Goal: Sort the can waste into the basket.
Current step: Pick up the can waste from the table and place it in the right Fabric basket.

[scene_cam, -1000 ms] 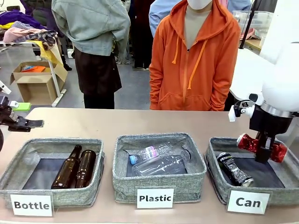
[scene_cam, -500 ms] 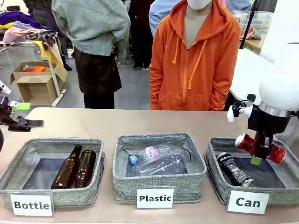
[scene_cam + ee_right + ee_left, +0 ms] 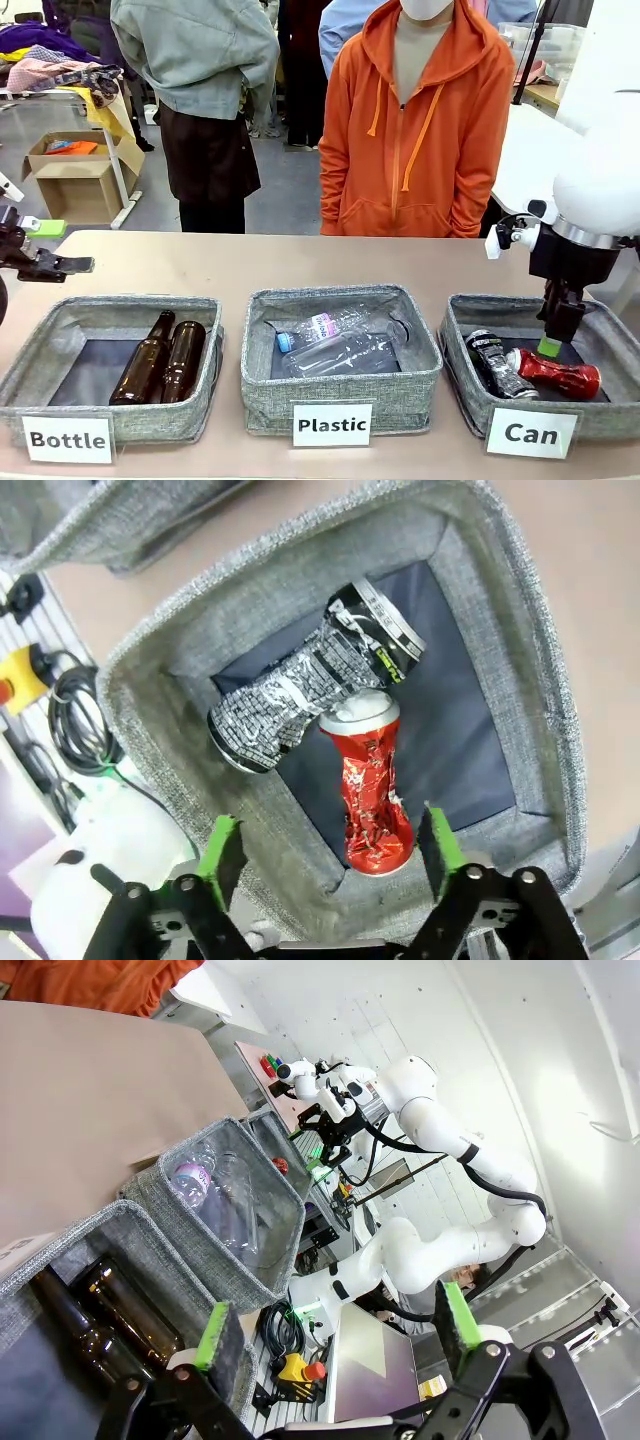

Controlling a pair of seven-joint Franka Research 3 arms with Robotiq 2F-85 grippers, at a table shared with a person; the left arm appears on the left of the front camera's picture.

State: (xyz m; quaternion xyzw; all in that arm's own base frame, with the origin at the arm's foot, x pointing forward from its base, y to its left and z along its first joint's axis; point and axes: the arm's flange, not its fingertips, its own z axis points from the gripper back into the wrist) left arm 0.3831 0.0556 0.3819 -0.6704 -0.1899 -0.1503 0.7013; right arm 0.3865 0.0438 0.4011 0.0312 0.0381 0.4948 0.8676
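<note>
Release is judged done: 2 cans (image 3: 340,695) lie in the basket (image 3: 458,345), 12 o'clock of the spread, empty right gripper (image 3: 328,852), so withdrawal is called for.

Print on the black can (image 3: 495,362) too small to read, left gripper (image 3: 45,262) cut off by the front view's left edge, right arm (image 3: 600,150) cropped at the right edge, brown bottles (image 3: 90,1325) partly hidden behind the left gripper in the left wrist view.

We see dented red can (image 3: 553,372) and crushed black can (image 3: 496,364) lying touching on dark floor of grey "Can" basket (image 3: 470,408)
</note>
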